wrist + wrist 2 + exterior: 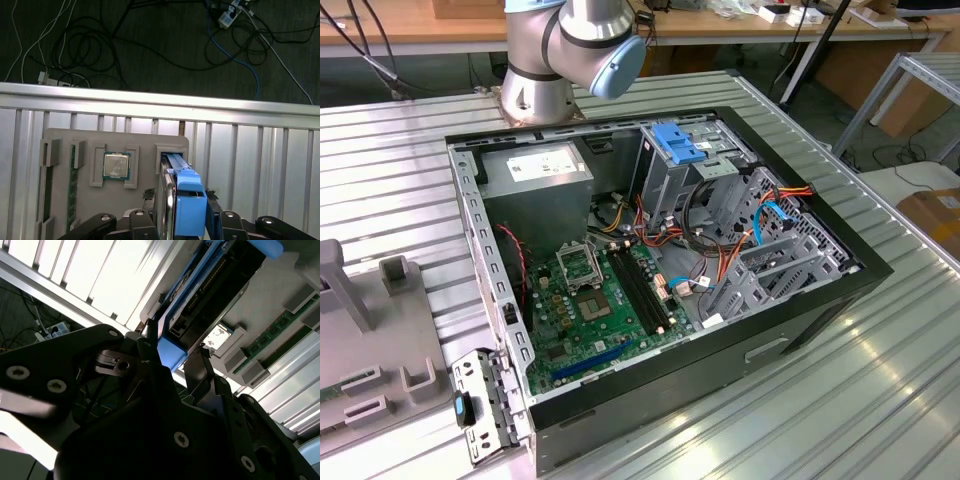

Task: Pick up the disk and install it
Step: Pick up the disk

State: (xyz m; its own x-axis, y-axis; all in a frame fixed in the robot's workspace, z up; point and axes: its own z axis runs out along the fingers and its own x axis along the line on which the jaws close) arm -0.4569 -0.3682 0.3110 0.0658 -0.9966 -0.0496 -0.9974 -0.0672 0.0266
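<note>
In both wrist views the tool has its two dark, matte fingers part open around the one disk. The disk is a thin slab seen edge-on, framed in glossy blue plastic. Its far end meets a slot in a moulded grey holder, which also carries one square, metal-capped chip. The holder lies on the ribbed aluminium counter. One open black computer case lies on that counter in the exterior view.
</note>
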